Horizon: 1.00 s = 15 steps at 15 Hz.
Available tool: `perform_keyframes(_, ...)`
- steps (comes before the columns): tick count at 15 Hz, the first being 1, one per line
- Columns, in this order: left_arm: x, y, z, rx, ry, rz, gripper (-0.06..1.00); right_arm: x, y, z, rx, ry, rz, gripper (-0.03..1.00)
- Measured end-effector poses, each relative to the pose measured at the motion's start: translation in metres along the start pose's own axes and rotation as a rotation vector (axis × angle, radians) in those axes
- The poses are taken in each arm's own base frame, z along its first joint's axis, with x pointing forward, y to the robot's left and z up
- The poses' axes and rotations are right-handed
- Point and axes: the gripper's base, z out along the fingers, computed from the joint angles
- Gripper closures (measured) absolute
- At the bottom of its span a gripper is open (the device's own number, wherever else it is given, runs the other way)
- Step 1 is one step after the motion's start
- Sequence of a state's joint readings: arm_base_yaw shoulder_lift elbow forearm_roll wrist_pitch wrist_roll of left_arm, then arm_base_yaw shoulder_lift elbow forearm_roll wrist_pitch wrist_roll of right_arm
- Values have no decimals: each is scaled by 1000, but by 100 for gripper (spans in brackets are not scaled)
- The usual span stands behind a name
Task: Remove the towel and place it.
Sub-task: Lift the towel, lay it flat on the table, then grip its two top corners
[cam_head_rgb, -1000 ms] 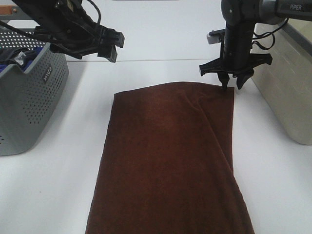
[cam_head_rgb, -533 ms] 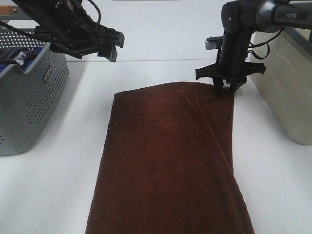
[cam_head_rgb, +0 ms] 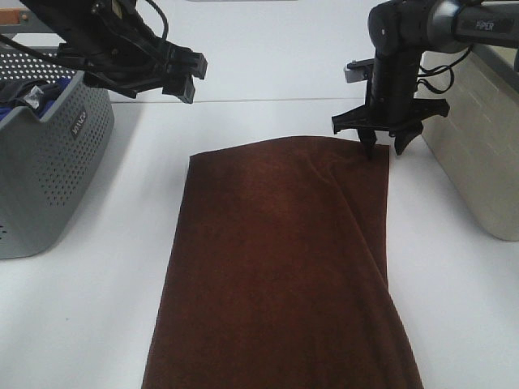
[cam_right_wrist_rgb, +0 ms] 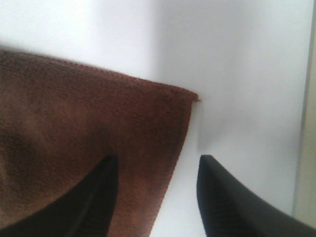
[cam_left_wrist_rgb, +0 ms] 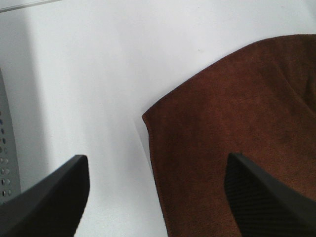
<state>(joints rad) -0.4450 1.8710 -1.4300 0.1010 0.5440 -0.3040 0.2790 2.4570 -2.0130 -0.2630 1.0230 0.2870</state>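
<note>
Towel: the towel (cam_head_rgb: 276,267) lies spread out on the white desk (cam_head_rgb: 97,308), dark reddish-brown, and it's a big one. It runs from mid-desk right down to the near edge of the exterior high view and out of sight.
Towel's lie: mostly flat, but there's a long crease slanting from near the far right corner down the right side, where the cloth looks doubled over.
Right end effector: the right end effector (cam_head_rgb: 383,147) points straight down at the towel's far right corner, jaws partly apart, and nothing is clamped between them.
Right fingers: in the wrist view one finger (cam_right_wrist_rgb: 94,197) sits over the plush and the other finger (cam_right_wrist_rgb: 222,197) over bare desk, so the towel's side hem runs up the gap between them. Whether a tip actually touches the cloth cannot be told.
Left end effector: the left end effector (cam_head_rgb: 188,77) is up in the air beyond the towel's far left corner, jaws spread wide, empty-handed.
Left wrist view: it looks down on that far left corner, both dark fingers well clear of the cloth.
Basket: a grey perforated basket (cam_head_rgb: 49,162) stands at the desk's left side with dark laundry (cam_head_rgb: 24,93) inside, well apart from the towel.
Right side: a pale bin (cam_head_rgb: 478,154) stands just beyond the right arm.
</note>
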Motion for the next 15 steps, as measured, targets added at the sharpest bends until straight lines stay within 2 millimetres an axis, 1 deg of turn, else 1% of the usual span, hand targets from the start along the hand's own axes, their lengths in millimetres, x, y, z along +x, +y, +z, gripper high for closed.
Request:
perform_keyframes(2,0,0,0,0,0,1,22,-2,1,0,-7,-22,0,48)
perform_keyframes(7,0,0,0,0,0,2,22,-4,-11,3,-53,-22,42,52)
perform_keyframes(10,0,0,0,0,0,3,22,-1,-8,14,-61,3,31,52)
perform_keyframes(13,0,0,0,0,0,19,22,-1,-7,16,-69,8,35,54)
perform_keyframes(14,0,0,0,0,0,22,22,-1,-6,17,-77,11,39,61)
perform_keyframes(15,0,0,0,0,0,22,22,-1,-4,17,-88,13,40,73)
